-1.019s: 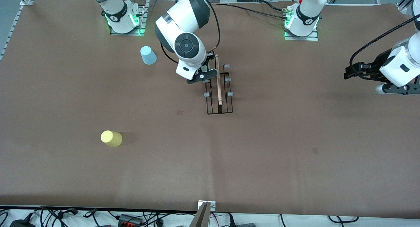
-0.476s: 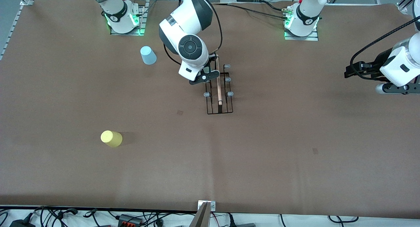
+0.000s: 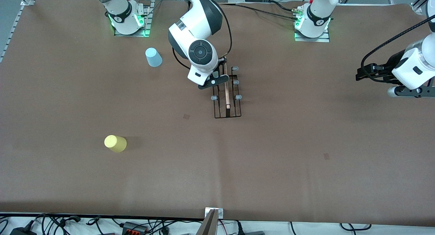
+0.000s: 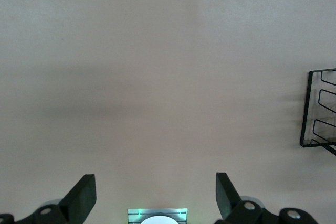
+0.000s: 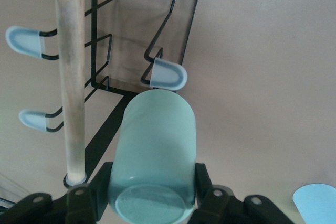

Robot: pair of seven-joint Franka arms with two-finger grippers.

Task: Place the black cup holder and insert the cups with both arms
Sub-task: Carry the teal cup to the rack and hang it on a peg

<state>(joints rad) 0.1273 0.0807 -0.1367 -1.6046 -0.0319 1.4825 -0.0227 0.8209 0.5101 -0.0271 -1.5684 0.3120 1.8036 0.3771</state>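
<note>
Right claw (image 5: pixel 152 195) clamped on a pale green cup (image 5: pixel 153 156) over the black wire rack (image 3: pixel 227 92).
The rack, with its wooden rod handle (image 3: pixel 226 85) and grey-tipped pegs, stands upper centre of the front view on the brown worktop (image 3: pixel 272 153). A blue cup (image 3: pixel 153 57) sits upper left, a yellow cup (image 3: pixel 115 143) lower left. The left claw (image 4: pixel 152 200) waits, fingers apart, at the right edge.

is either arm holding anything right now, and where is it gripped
The right gripper holds a pale green plastic tumbler, its fingers clamped on the sides near one end, over the black wire cup holder. The left gripper is open and holds nothing.
</note>
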